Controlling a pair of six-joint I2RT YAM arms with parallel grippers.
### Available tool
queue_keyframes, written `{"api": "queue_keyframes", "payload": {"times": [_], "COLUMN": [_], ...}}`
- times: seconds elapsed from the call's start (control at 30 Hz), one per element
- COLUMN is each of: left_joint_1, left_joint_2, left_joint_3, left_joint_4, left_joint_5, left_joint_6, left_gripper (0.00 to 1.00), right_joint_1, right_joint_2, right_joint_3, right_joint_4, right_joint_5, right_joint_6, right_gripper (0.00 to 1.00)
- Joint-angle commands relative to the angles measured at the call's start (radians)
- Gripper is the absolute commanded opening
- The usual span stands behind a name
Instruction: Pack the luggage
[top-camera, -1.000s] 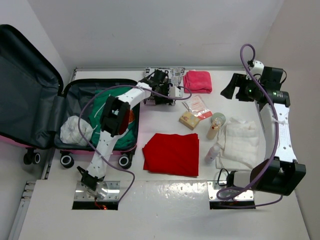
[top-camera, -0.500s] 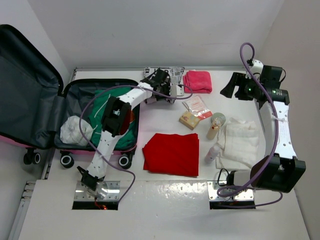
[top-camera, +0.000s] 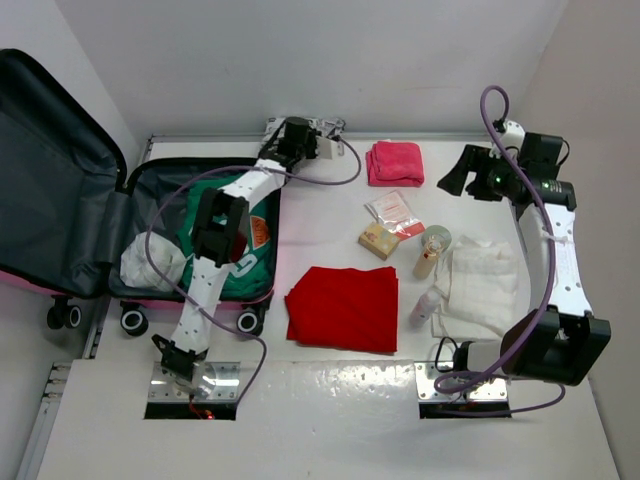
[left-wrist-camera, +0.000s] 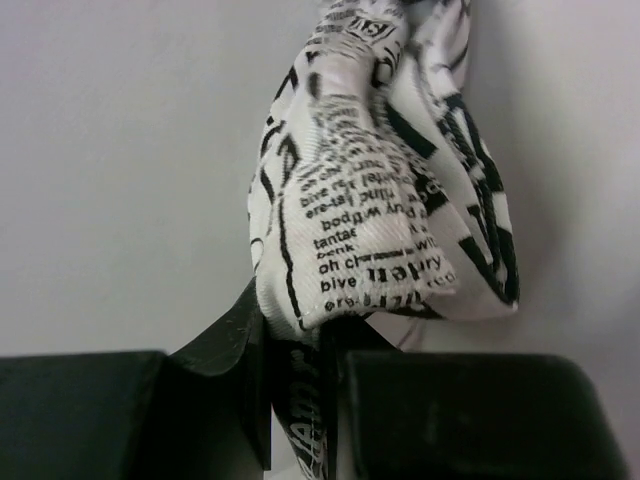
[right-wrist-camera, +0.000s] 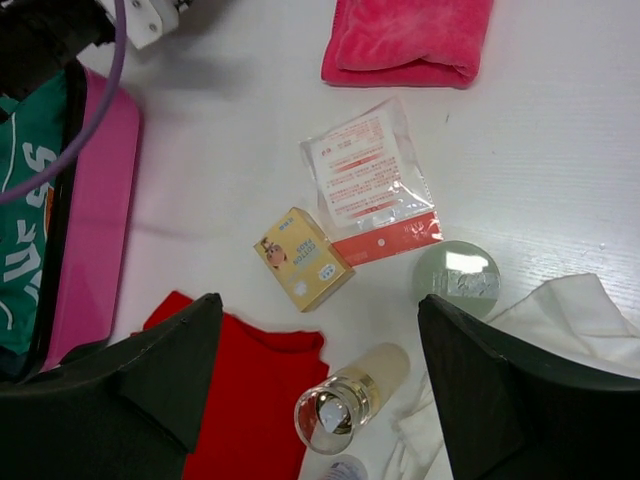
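Observation:
The pink luggage (top-camera: 50, 180) lies open at the left, its dark grey lid up against the wall. In it lie a green shirt (top-camera: 235, 225) and a white cloth (top-camera: 150, 262). Its pink rim (right-wrist-camera: 95, 200) shows in the right wrist view. My left gripper (top-camera: 295, 137) is at the table's back edge, just beyond the suitcase's far right corner. It is shut on a black-and-white newsprint cloth (left-wrist-camera: 380, 200), which hangs bunched from its fingers (left-wrist-camera: 305, 400). My right gripper (top-camera: 460, 172) is open and empty, held high at the far right (right-wrist-camera: 320, 320).
On the table are a pink towel (top-camera: 394, 161), a red-and-clear packet (top-camera: 395, 210), a yellow cotton-pad box (top-camera: 380, 240), a round green jar (top-camera: 437, 238), a beige bottle (top-camera: 425, 265), a small spray bottle (top-camera: 422, 308), a red cloth (top-camera: 343, 307) and a white cloth (top-camera: 480, 285).
My left gripper has lifted the newsprint cloth from beside the pink towel and carried it left and back, towards the suitcase's far corner. The right arm has barely moved.

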Motion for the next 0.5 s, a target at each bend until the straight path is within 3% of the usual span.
{"api": "queue_keyframes", "payload": {"times": [0.0, 0.27, 0.47], "left_joint_1": [0.062, 0.188, 0.256], "left_joint_2": [-0.087, -0.169, -0.405], "left_joint_3": [-0.033, -0.005, -0.264], "left_joint_4": [0.271, 0.192, 0.21], "left_joint_5": [-0.118, -0.107, -0.057], "left_joint_6": [0.096, 0.105, 0.09], "left_gripper": [0.0, 0.0, 0.0], "right_joint_1": [0.0, 0.017, 0.027], "right_joint_2": [-0.013, 0.007, 0.017], "right_joint_3": [-0.022, -0.018, -0.044], "right_joint_4": [0.05, 0.075, 0.104], "right_joint_5": [-0.03, -0.043, -0.058], "right_joint_6": [0.017, 0.026, 0.038], "right_gripper": [0.78, 0.78, 0.78]}}
